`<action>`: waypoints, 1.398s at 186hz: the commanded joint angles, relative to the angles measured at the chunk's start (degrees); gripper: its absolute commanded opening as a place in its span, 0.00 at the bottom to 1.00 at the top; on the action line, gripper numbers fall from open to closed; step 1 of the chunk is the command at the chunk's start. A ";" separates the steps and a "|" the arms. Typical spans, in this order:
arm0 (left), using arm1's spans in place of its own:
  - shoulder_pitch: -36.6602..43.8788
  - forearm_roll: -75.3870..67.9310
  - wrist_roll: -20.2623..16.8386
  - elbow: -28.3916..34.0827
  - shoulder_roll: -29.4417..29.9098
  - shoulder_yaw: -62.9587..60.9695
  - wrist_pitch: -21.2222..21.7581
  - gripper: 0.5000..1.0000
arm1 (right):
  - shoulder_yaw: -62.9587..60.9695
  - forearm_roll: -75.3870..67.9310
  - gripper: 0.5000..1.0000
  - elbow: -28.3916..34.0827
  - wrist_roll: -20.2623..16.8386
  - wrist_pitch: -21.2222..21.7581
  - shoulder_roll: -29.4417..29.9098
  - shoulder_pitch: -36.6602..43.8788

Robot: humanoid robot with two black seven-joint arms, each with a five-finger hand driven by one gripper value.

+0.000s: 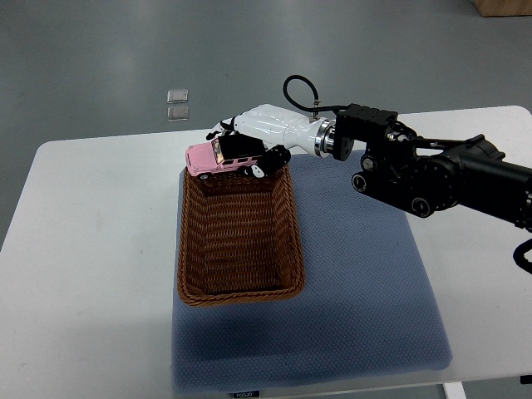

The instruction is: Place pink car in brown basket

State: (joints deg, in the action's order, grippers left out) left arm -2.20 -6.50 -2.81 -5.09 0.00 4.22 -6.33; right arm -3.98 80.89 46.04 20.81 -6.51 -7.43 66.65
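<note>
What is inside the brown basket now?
The basket shows only its woven floor. The pink car, held by the right robot hand, covers its far rim.

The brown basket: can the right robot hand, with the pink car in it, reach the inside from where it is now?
Probably yes. The right robot hand holds the pink car just over the far rim of the brown basket, whose inside looks empty, so nothing blocks the way down.

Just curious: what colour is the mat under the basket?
Blue-grey, textured mat, under the brown basket; top view.
</note>
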 commanded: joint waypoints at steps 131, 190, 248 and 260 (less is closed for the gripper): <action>0.00 -0.09 0.00 0.00 0.00 0.00 0.00 1.00 | -2.78 -3.28 0.82 -2.89 -0.33 -6.06 -1.18 -2.92; 0.00 -0.09 0.00 0.00 0.00 0.00 0.00 1.00 | -20.45 -29.47 0.82 -2.89 -1.91 -5.71 -4.96 -12.68; 0.00 -0.09 0.00 0.00 0.00 0.00 0.00 1.00 | -28.45 -54.26 0.83 -2.89 -3.40 -5.35 -7.07 -20.50; 0.00 -0.09 0.00 0.00 0.00 0.00 0.00 1.00 | -29.24 -59.09 0.82 -2.80 -3.40 -5.27 -7.42 -20.94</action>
State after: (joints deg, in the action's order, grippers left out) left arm -2.20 -6.59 -2.81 -5.10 0.00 4.22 -6.33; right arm -32.07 28.44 43.13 17.41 -11.89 -14.43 46.63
